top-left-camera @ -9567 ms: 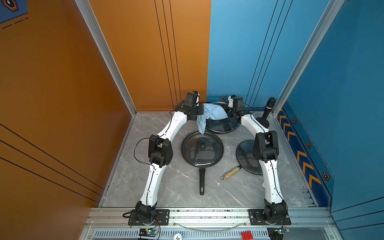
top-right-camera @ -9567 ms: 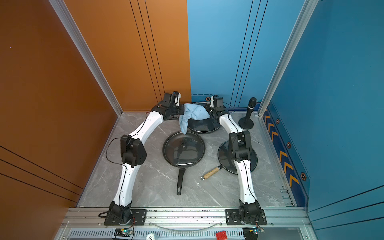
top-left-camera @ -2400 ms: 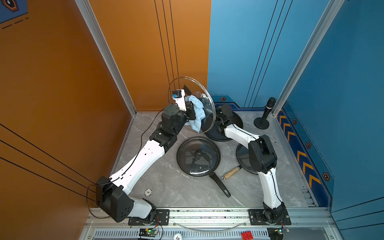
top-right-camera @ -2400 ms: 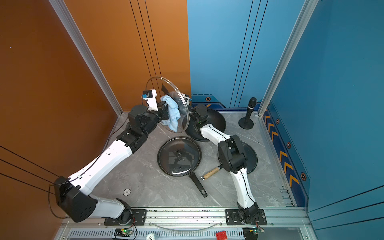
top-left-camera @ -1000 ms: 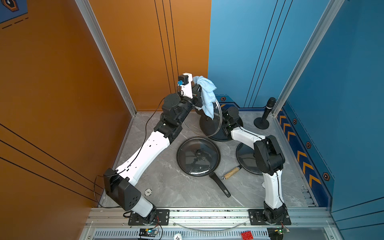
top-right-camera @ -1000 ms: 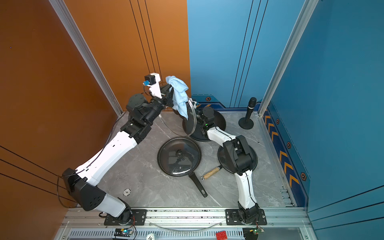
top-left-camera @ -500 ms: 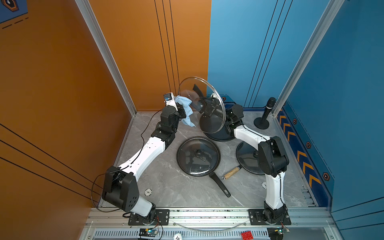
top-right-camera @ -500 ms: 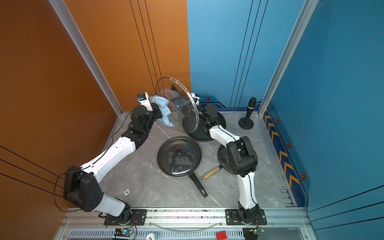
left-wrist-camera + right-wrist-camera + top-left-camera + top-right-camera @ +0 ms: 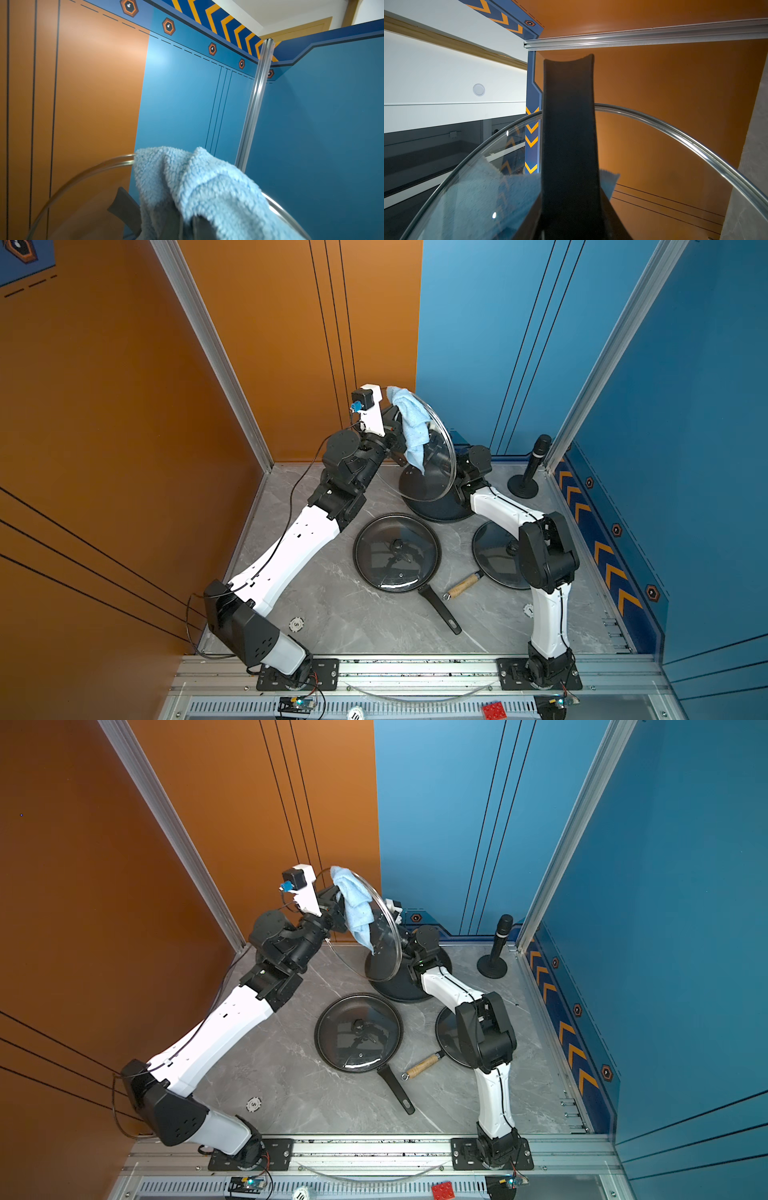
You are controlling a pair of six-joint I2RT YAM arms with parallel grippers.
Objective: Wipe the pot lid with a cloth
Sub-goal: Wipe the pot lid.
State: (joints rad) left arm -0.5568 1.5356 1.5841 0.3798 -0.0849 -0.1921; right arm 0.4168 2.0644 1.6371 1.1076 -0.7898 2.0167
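The pot lid is clear glass with a steel rim and is held up on edge above the back of the table. My right gripper is shut on the lid's black strap handle from the far side. The light-blue cloth drapes over the lid's upper rim and lies against the glass. My left gripper is shut on the cloth, and its fingertips are buried in the folds.
A black frying pan with its own glass lid lies mid-table, handle pointing forward. A second dark pan with a wooden handle sits under the right arm. A dark pot stands below the raised lid. A black stand is at the back right.
The lid has barely turned and still shows as a wide oval. My left arm has lifted the cloth from beside the lid's left edge up onto its top rim.
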